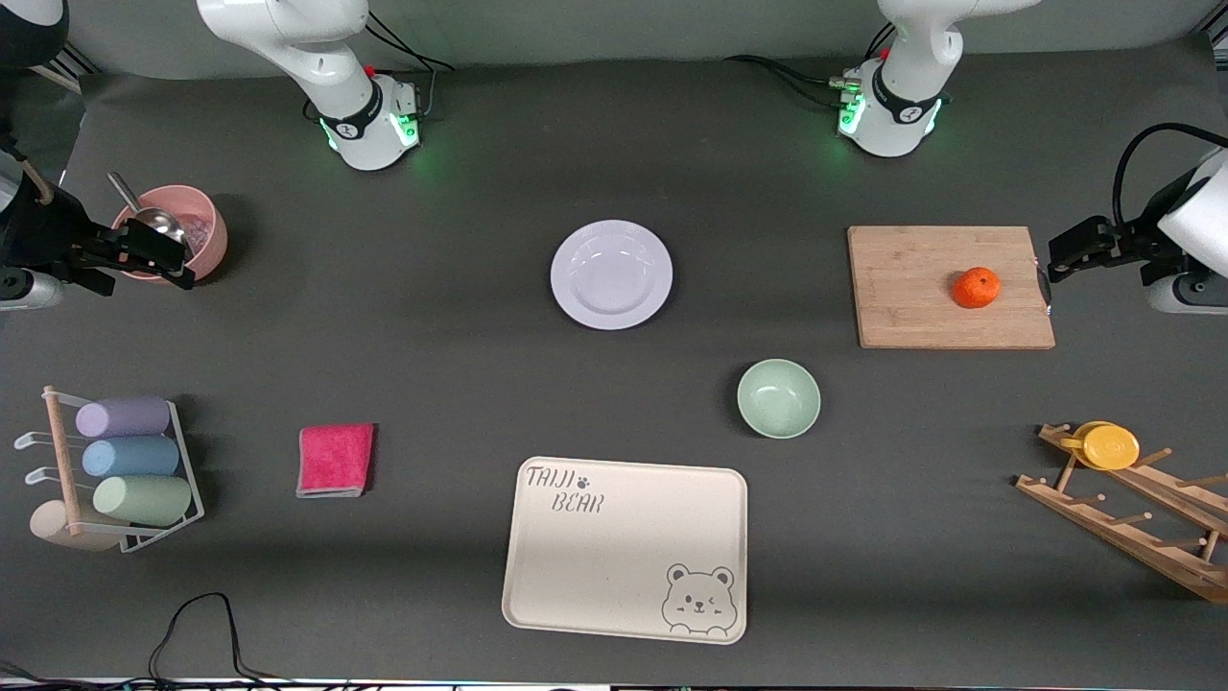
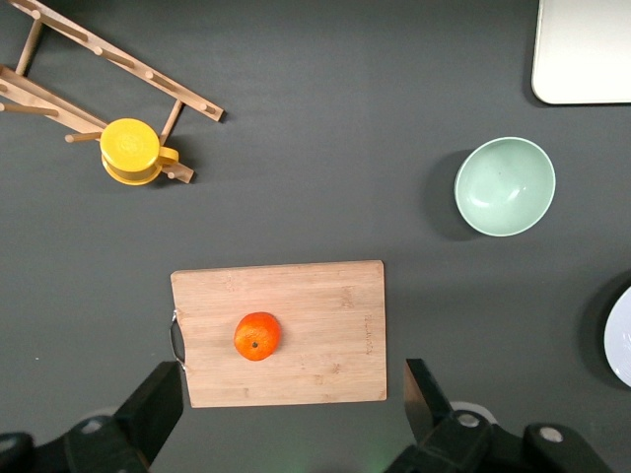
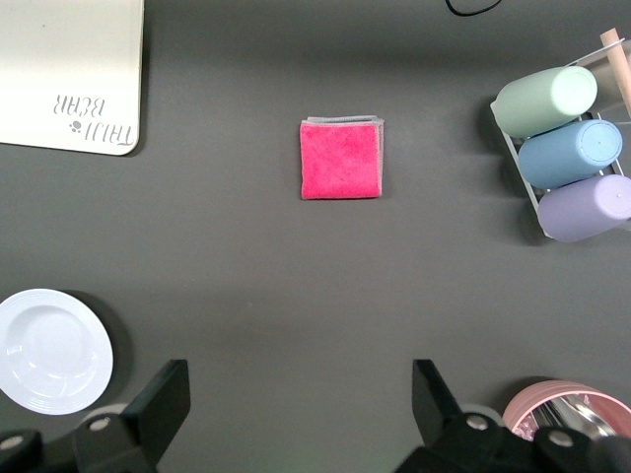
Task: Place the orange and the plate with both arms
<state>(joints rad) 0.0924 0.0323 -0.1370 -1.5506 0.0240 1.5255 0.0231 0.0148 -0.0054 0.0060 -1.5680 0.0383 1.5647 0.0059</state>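
The orange (image 1: 977, 287) lies on a wooden cutting board (image 1: 911, 288) toward the left arm's end of the table. It also shows in the left wrist view (image 2: 257, 336). The white plate (image 1: 611, 274) sits empty on the dark table near the middle, and shows in the right wrist view (image 3: 49, 350). My left gripper (image 1: 1065, 259) is open and empty, up in the air beside the board's handle end (image 2: 293, 399). My right gripper (image 1: 144, 254) is open and empty, by a pink bowl at the right arm's end (image 3: 296, 399).
A pale green bowl (image 1: 778, 397) and a cream bear tray (image 1: 624, 547) lie nearer the camera than the plate. A pink cloth (image 1: 336, 460), a rack of pastel cups (image 1: 125, 461), a pink bowl with a scoop (image 1: 197, 226) and a wooden rack with a yellow cup (image 1: 1111, 446) stand around.
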